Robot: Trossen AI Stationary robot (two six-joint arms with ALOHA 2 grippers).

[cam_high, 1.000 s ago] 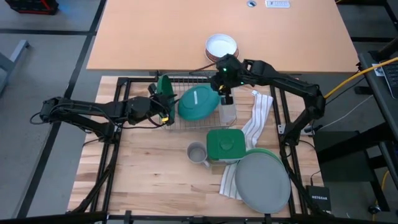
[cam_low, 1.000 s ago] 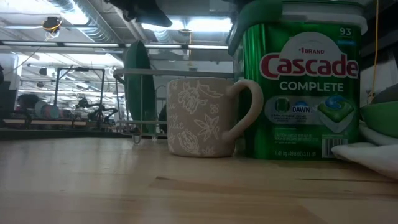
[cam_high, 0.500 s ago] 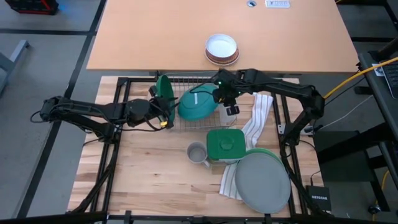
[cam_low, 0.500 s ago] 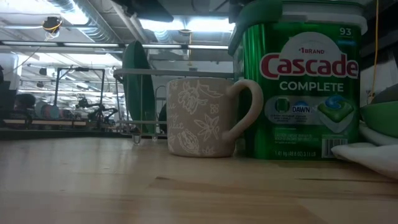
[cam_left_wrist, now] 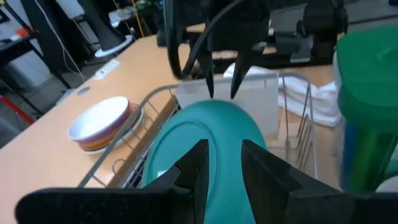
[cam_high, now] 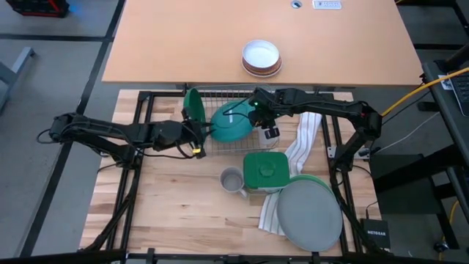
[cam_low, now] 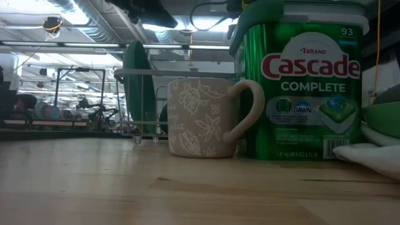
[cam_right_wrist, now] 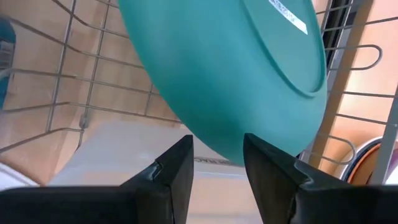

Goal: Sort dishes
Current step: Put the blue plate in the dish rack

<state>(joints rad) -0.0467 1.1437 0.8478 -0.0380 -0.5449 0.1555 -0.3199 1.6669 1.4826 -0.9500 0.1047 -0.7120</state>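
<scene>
Seen from above: dark green plate (cam_high: pixel 192 105) upright at the wire rack's (cam_high: pixel 220 94) nine o'clock, left gripper (cam_high: pixel 201 135) parted and empty beside the smooth teal plate (cam_high: pixel 231 123) tilted mid-rack, right gripper (cam_high: pixel 258 117) at its three o'clock rim. Only from the right wrist: fingers (cam_right_wrist: pixel 171 171) parted, straddling that rim. Grey plate (cam_high: pixel 311 213) flat at five o'clock, atop the light green plate (cam_high: pixel 315 180).

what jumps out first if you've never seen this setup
The teal plate, tilted in the wire dish rack at the table's middle, with both dark arms meeting at it: the left gripper at one edge, the right gripper open at the opposite edge. Next, the green Cascade tub with a grey mug beside it, and the grey plate on a light green plate at the near right corner.
</scene>
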